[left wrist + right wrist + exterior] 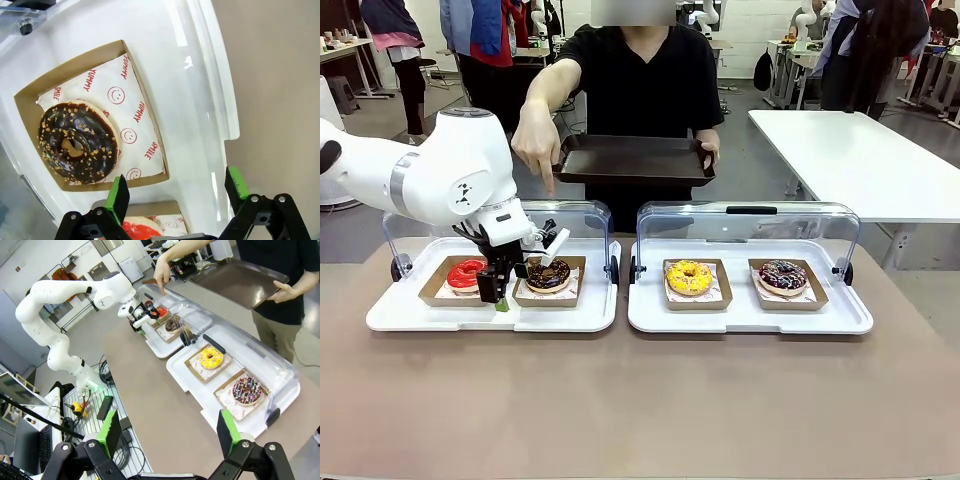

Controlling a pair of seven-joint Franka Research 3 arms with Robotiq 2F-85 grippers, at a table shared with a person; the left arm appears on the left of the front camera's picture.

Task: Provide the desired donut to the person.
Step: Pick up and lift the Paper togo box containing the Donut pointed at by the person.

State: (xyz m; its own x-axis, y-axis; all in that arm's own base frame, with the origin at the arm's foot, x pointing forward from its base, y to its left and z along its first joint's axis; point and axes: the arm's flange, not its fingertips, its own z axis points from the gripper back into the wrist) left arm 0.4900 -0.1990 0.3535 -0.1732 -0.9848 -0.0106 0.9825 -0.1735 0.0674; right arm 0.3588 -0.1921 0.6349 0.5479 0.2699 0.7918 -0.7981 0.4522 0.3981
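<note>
Left gripper (501,292) is hanging wide open, gripping nothing, just beside the round chocolate nut-sprinkled donut (97,135) lying in its brown card tray (75,71). The person's hand (536,142) is pointing down above it. Right gripper (167,432) is standing open, empty.

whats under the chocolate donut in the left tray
The chocolate donut sits on white paper with red smileys, inside a brown cardboard box. The paper directly beneath it is hidden.

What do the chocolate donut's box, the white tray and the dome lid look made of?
Box: matte brown cardboard, with a printed paper liner. White tray: probably glossy plastic, given its highlights. Dome lid: clear, see-through, likely rigid plastic.
</note>
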